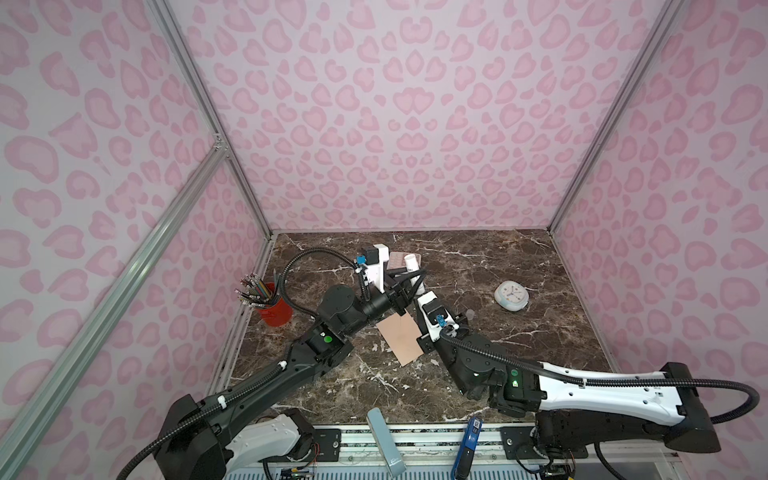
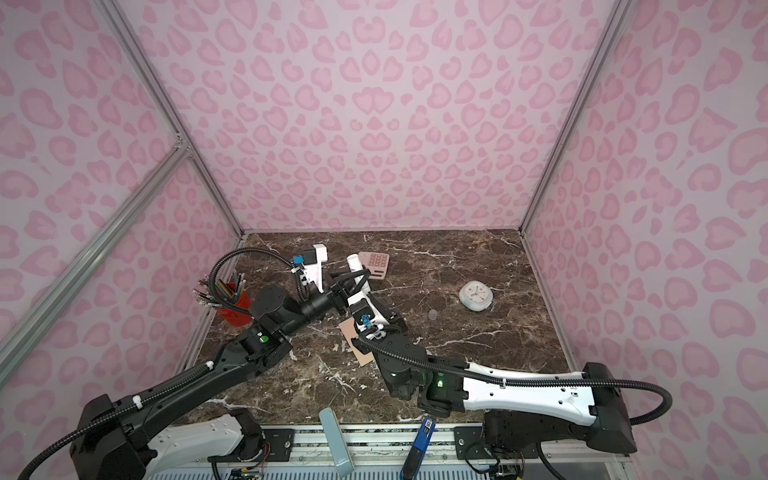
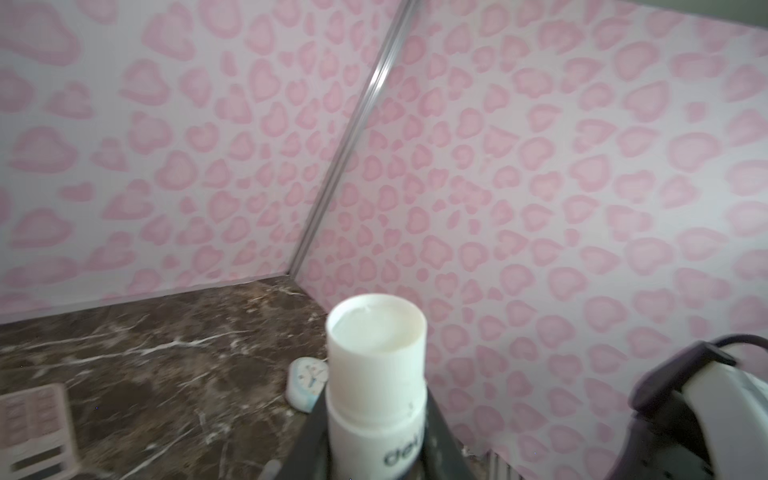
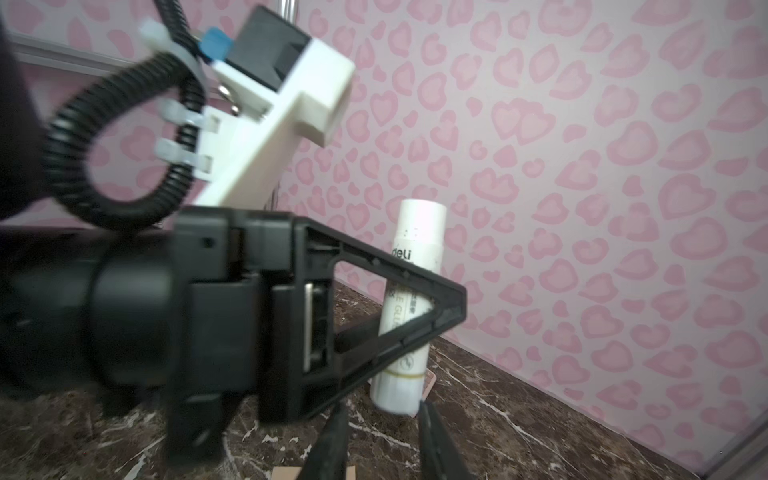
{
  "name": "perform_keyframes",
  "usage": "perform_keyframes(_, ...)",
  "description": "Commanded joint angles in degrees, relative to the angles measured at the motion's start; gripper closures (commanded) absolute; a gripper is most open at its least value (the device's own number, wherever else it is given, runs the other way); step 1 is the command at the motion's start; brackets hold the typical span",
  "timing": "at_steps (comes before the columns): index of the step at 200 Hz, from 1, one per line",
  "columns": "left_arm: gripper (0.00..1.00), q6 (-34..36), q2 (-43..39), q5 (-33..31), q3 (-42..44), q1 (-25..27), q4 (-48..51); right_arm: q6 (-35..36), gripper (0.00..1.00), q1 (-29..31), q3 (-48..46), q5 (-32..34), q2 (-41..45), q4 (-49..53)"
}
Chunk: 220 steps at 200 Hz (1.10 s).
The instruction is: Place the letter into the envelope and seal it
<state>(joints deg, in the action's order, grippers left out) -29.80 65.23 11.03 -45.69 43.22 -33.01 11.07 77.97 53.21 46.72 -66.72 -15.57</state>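
The peach-tan envelope point(image 1: 399, 338) point(image 2: 353, 334) lies flat on the marble table, partly under both wrists; a strip of it shows in the right wrist view point(image 4: 286, 473). The letter is out of view. My left gripper point(image 1: 412, 277) point(image 2: 360, 277) point(image 3: 376, 436) is shut on a white glue stick point(image 1: 411, 262) point(image 2: 354, 262) point(image 3: 376, 357) point(image 4: 417, 249), held nearly upright above the table. My right gripper point(image 4: 383, 409) sits just below the stick's lower end, open, its fingertips point(image 4: 340, 409) apart on either side of that end.
A pink calculator point(image 1: 401, 261) point(image 2: 374, 264) point(image 3: 37, 428) lies behind the grippers. A pale alarm clock point(image 1: 512, 296) point(image 2: 476, 296) point(image 3: 307, 384) lies at the right. A red cup of pencils point(image 1: 274, 309) point(image 2: 235, 309) stands by the left wall.
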Motion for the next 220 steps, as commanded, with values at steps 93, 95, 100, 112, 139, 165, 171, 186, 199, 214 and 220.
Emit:
perform_keyframes(93,0.96,0.6,-0.6,5.1,-3.8,-3.0,5.0,-14.2,0.62,-18.6,-13.3,-41.6,15.0,4.2)
perform_keyframes(95,0.96,0.5,-0.6,5.9,-3.8,-3.1,4.8,-14.5,0.62,-19.0,-13.4,-42.8,15.1,4.1)
perform_keyframes(100,0.96,0.2,-0.5,7.8,-3.7,-3.3,3.9,-15.2,0.62,-20.3,-13.9,-45.3,15.4,3.7)
perform_keyframes(112,0.96,-0.8,-0.2,12.4,-3.4,-3.7,1.2,-17.2,0.62,-23.3,-14.4,-51.4,15.6,2.4)
perform_keyframes(139,0.96,-2.0,0.7,20.1,-3.0,-4.0,-2.5,-21.4,0.61,-27.8,-15.3,-62.5,14.8,-3.3)
perform_keyframes(165,0.96,-2.9,1.4,25.0,-2.8,-4.1,-4.4,-24.3,0.57,-30.5,-14.6,-70.6,12.9,-7.2)
perform_keyframes(171,0.96,-3.2,1.6,25.8,-2.8,-4.0,-4.7,-24.5,0.56,-30.8,-14.2,-72.2,12.4,-7.5)
perform_keyframes(186,0.96,-3.6,1.9,27.2,-2.7,-4.1,-5.4,-24.7,0.55,-31.0,-13.2,-74.7,11.4,-8.1)
perform_keyframes(199,0.96,-3.6,1.9,27.7,-2.6,-4.1,-5.4,-24.8,0.54,-31.1,-12.5,-75.8,10.9,-8.3)
perform_keyframes(214,0.96,-3.7,2.0,28.1,-2.6,-4.1,-5.4,-24.9,0.55,-31.3,-12.3,-76.3,10.5,-8.6)
perform_keyframes(220,0.96,-3.8,2.1,28.2,-2.6,-4.0,-5.4,-25.2,0.55,-31.5,-12.3,-76.5,10.4,-8.8)
